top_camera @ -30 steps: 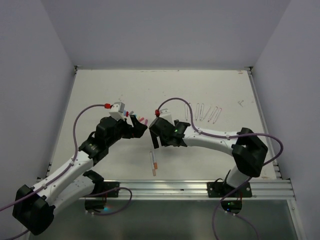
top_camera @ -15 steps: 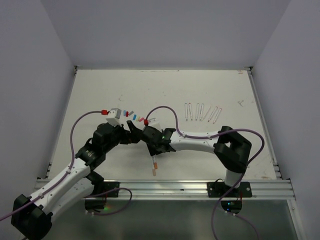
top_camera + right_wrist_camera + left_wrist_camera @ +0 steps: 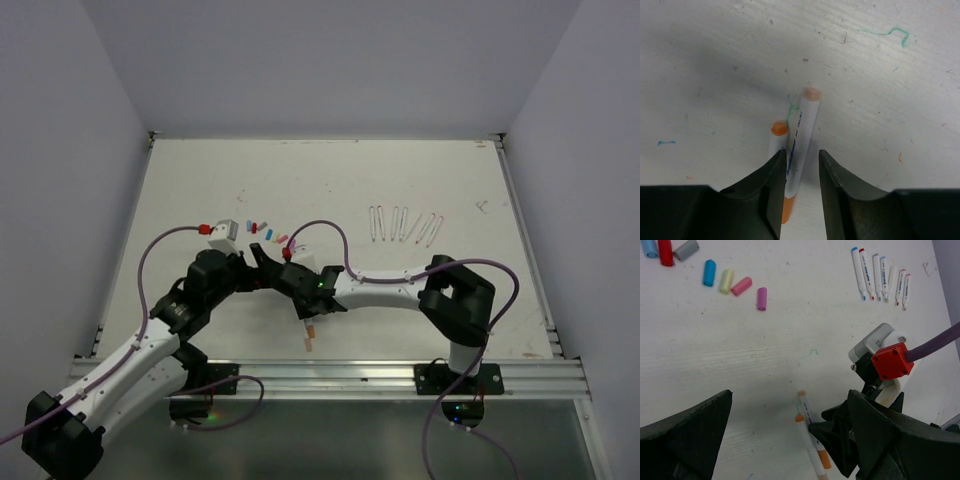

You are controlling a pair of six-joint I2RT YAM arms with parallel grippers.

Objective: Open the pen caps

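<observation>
— Crowding was my worry from above: the left gripper (image 3: 265,265) and the right gripper (image 3: 303,308) sat close together near the middle of the table (image 3: 200,180), close enough to knock. Both arms reached in low with elbows bent, the right one swung across to the left.

— And the pens?

— A pair of pens (image 3: 308,338) lay near the front edge, at the right gripper's tips. The spare pens (image 3: 405,224) sat in a row far right, and the loose caps (image 3: 268,232) were just beyond the grippers.

— From the left wrist?

— Its jaws were wide apart, holding nothing, above the pair. The right wrist's red connector (image 3: 892,361) was just beside its right-hand finger (image 3: 875,440). A small drift could snag the purple cable (image 3: 935,344).

— And the right wrist?

— Its jaws straddled the peach-tipped pen (image 3: 801,132), nearly closed. A sliver of table showed on the right, so it was not pinching, as far as I saw. The orange-capped pen (image 3: 778,137) lay touching it or just beside it, partly behind the left finger (image 3: 771,185). I'd judge it could get pinched along with the first or kicked aside.
</observation>
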